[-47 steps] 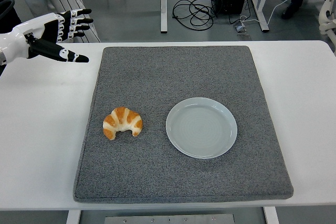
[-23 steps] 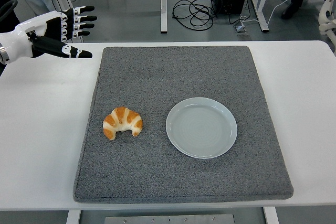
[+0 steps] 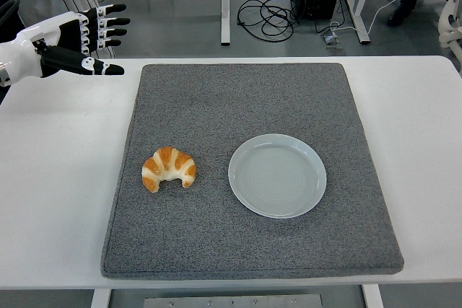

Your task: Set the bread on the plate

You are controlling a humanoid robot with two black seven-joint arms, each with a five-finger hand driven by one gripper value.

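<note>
We see the left hand (image 3: 76, 41) at the far left corner of the white table (image 3: 58, 171), above its far edge. Its fingers (image 3: 112, 22) are stretched out straight and the thumb points to the right; the hand is released and holds nothing. The right hand does not show. The bread (image 3: 169, 168), a croissant with pale and brown stripes, lies on the grey mat (image 3: 253, 91), on the left part of it, with its two tips toward the near side. The plate (image 3: 277, 175), light blue and round, lies on the same mat, just to the right of the bread and apart from it. The hand is well apart from both.
</note>
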